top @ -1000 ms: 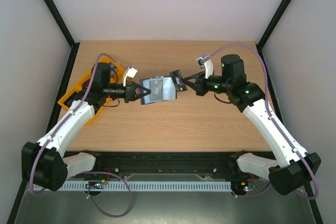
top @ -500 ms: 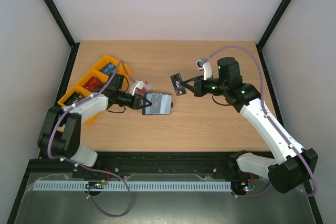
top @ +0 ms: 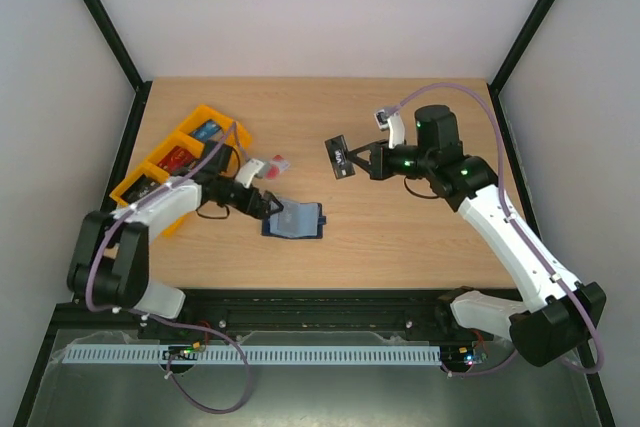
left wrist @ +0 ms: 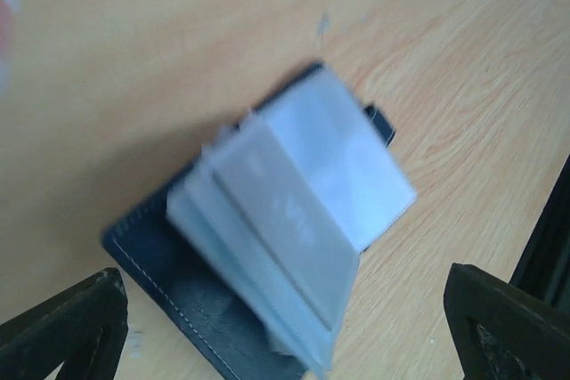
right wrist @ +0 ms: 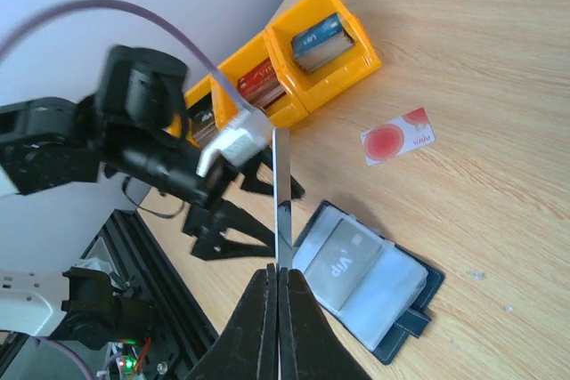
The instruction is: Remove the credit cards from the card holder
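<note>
The left arm lies low over the table, reaching from its left side toward the middle. The left gripper has its jaws spread wide and grasps nothing. The card holder lies open on the wood just in front of its fingers, with a grey card lettered "VIP" sitting in it. The right arm is raised and bent, its wrist pointing to the left. The right gripper is clenched on a dark card, held above the table, well apart from the holder.

The table is light wood, with white walls and black frame posts around it. An orange tray stands at the left edge. A white card with a red round mark lies flat between the tray and the holder.

Half a second ago the left jaws gripped the holder's edge; now they have let go and the holder lies nearer to the front edge. The right arm has hardly moved.
</note>
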`<state>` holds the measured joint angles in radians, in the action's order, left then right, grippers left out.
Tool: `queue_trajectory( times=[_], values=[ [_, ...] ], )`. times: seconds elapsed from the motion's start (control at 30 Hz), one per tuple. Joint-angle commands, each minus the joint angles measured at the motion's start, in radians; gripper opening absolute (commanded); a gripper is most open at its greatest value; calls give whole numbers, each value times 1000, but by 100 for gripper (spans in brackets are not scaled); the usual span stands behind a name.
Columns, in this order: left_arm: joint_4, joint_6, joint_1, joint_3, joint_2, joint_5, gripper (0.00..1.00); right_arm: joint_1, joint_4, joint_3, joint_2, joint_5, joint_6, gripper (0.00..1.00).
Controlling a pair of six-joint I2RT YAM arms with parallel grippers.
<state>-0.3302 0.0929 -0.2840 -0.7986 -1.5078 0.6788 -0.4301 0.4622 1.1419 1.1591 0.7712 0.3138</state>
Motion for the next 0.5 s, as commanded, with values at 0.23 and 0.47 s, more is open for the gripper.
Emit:
queue_trajectory(
  times=[0.23, 0.47],
  values=[
    [-155, 492, -37, -271, 391, -137, 98, 2, 20, 123, 48, 79, 44, 2],
    [499, 1351, -305, 76, 727, -522, 99, -1, 23, 188, 69, 122, 69, 2]
  ],
)
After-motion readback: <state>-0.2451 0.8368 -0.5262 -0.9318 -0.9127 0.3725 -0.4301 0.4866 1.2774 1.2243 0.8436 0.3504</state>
